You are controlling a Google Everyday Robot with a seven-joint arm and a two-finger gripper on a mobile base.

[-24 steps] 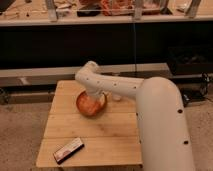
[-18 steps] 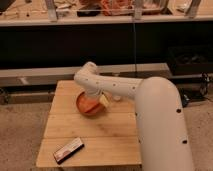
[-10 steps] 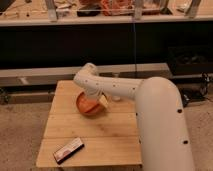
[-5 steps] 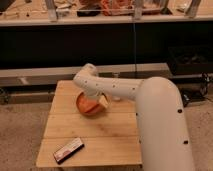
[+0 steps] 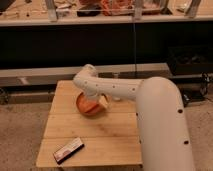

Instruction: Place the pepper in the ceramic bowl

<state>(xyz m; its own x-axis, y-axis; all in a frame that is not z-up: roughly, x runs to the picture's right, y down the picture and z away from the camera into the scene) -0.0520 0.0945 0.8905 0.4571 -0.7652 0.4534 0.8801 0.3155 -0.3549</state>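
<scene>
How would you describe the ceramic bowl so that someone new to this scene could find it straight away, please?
On the wooden table, look toward the back edge, where the robot's white arm bends down. The ceramic bowl sits right under the gripper there. It is round and orange-brown, unlike the flat black box near the front left corner.

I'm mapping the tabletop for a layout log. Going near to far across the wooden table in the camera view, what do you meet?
flat black box → ceramic bowl, with the gripper reaching down into it → table's far edge.
</scene>
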